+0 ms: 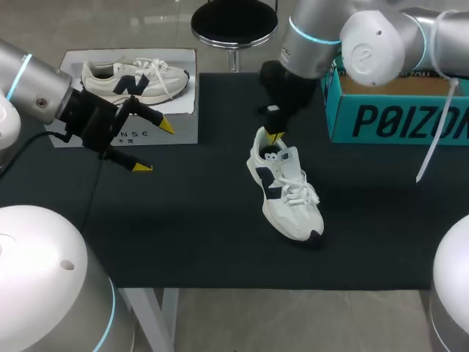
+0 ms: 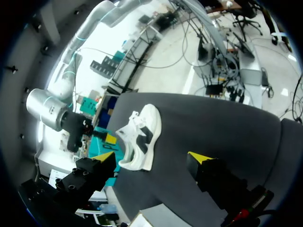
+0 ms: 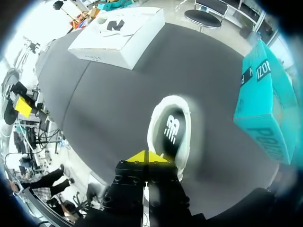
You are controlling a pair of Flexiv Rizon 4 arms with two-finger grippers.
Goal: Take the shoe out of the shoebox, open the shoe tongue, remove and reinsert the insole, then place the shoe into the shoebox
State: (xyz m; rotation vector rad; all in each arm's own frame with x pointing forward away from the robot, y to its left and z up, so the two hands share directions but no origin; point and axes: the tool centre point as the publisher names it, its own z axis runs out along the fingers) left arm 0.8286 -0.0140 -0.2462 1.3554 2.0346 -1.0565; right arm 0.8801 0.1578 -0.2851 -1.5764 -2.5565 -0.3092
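Yellow tips of the right gripper are pressed together at the heel rim of the shoe; whether they pinch anything cannot be told. The insole shows in the shoe's opening. The shoe stands upright on the black table, outside the white shoebox, where a second shoe lies. The left gripper, fingers wide apart, hangs before that shoebox. A teal box sits at the right.

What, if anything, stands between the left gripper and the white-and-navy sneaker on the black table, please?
Nothing visible does: only bare black table lies between the left gripper and the white-and-navy sneaker. The right gripper is at its heel opening.
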